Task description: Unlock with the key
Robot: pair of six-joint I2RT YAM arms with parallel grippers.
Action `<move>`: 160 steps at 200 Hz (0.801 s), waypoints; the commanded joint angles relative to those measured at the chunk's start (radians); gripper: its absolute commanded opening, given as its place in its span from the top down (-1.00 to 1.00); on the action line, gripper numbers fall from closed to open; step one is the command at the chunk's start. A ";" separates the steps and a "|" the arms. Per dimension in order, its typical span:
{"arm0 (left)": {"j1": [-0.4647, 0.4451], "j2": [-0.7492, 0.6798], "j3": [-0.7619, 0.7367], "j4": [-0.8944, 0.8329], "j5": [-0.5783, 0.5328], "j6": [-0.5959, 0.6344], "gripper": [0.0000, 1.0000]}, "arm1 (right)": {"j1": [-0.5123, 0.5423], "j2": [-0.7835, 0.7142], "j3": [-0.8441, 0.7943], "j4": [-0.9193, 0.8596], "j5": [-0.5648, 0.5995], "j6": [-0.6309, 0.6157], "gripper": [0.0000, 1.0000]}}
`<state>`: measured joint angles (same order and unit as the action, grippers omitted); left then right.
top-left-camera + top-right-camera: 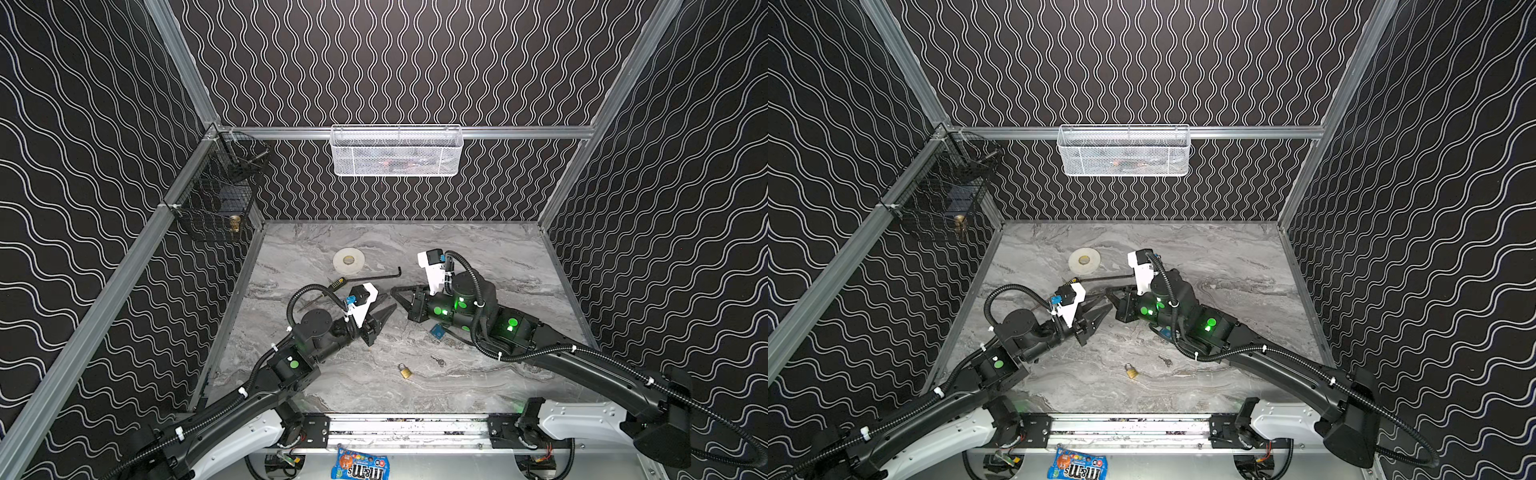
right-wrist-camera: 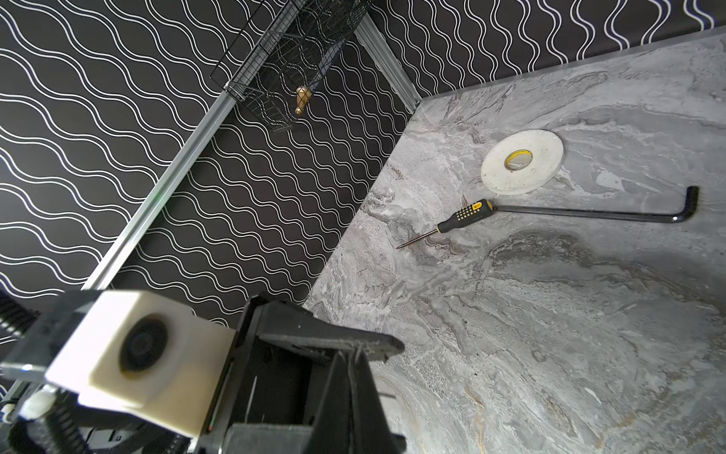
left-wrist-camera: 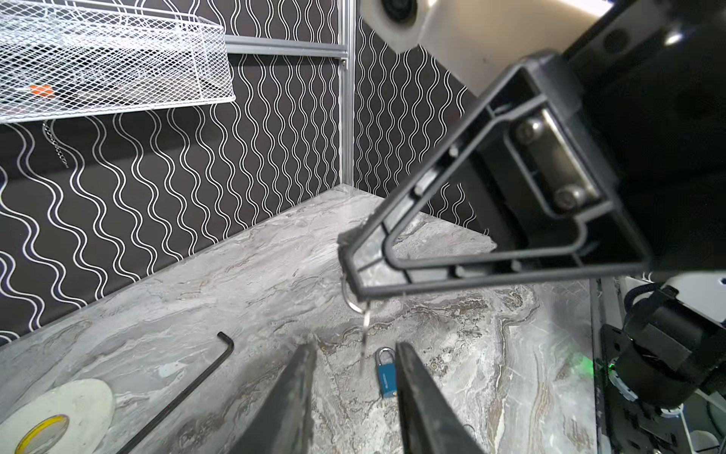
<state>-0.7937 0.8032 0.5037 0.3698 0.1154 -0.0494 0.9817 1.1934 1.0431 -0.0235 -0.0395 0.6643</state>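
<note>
My right gripper (image 3: 347, 267) is shut on the ring of a small silver key (image 3: 366, 334), which hangs blade-down above the table. My left gripper (image 3: 355, 353) faces it; its jaws stand apart on either side of the hanging blade without touching it. In both top views the two grippers meet tip to tip mid-table, left gripper (image 1: 390, 309) and right gripper (image 1: 395, 291). A blue padlock (image 3: 386, 373) lies flat below them. A brass padlock (image 1: 406, 371) and another key (image 1: 438, 360) lie nearer the front. In the right wrist view the right gripper (image 2: 355, 350) is closed.
A tape roll (image 1: 348, 261), a long hex key (image 1: 374, 275) and a yellow-black screwdriver (image 1: 336, 284) lie behind the grippers. A white mesh basket (image 1: 397, 151) hangs on the back wall and a black wire basket (image 1: 220, 195) on the left wall.
</note>
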 commanded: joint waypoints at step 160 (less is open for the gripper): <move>-0.001 0.007 0.010 0.019 0.065 0.048 0.67 | -0.002 -0.021 0.003 0.034 -0.022 0.022 1.00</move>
<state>-0.7940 0.8257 0.5167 0.3878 0.1680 -0.0238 0.9798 1.1820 1.0416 -0.0162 -0.0509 0.6731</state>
